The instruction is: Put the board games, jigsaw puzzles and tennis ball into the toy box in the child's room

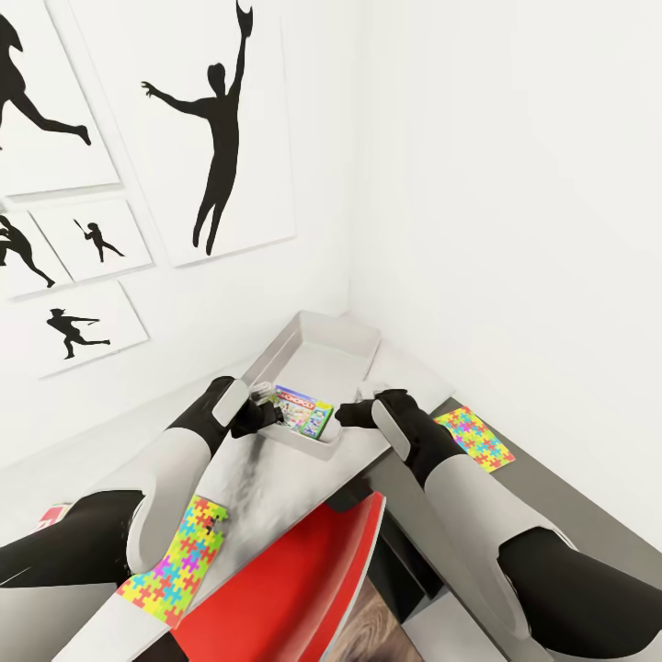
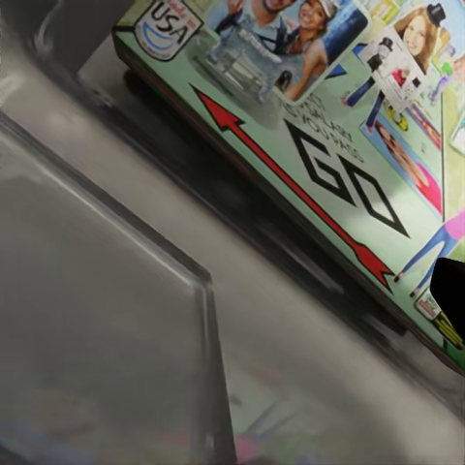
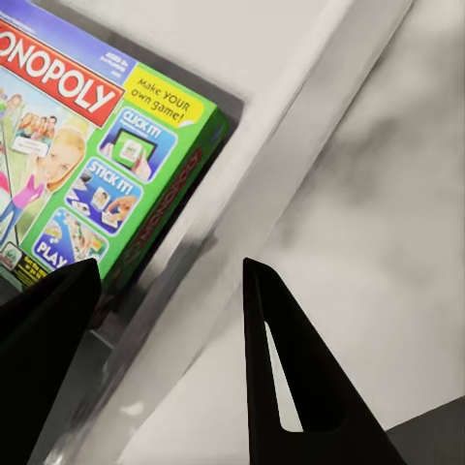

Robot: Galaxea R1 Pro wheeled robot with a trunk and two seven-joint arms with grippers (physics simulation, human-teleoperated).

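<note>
- Head view shows a red chair (image 1: 303, 579) nearest, tucked under the pale grey table (image 1: 267, 478).
- One jigsaw puzzle (image 1: 179, 561) lies on the table's near left, beside the left arm.
- A second jigsaw puzzle (image 1: 473, 437) lies to the right, on the lower dark cabinet top (image 1: 552, 496).
- Left gripper (image 1: 265, 414) sits at the near left rim of the toy box (image 1: 354, 345); whether its jaws are spread or closed cannot be told.
- Right gripper (image 3: 170, 334) hovers at the box's near right corner, jaws spread with nothing between them.
- A green-edged Monopoly board game (image 1: 305, 411) lies inside the near end of the toy box.
- Black baseball silhouette posters (image 1: 216, 129) hang on the far left wall.
</note>
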